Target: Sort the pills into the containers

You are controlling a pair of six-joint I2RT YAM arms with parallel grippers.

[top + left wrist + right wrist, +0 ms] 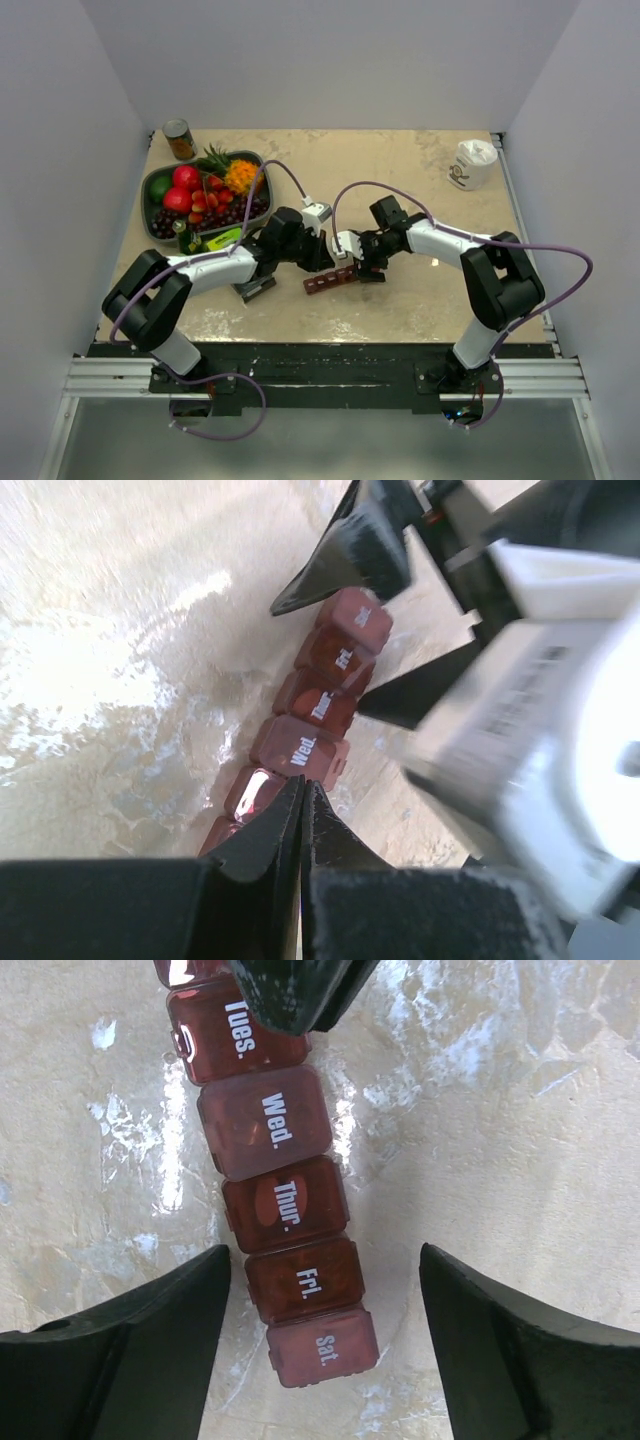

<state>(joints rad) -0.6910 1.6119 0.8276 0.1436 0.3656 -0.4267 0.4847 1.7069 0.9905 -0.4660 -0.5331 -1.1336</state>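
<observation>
The strip (285, 1200) lies on the table (420, 170), long axis running from gripper to gripper: the right gripper (322, 1260), jaws apart, straddles its Fri.–Sat. end, while the left gripper (303, 790), fingers together, is above its Tues. end.

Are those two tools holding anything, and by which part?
Nothing is held. The right tool stands open astride the pill organizer, at Sat.; the left tool is shut, tips above Tues.

Dark red containers (285, 1205), white lettering, perhaps an orange blot inside one, mottled beige table (500, 1110), black fingers (130, 1360)
</observation>
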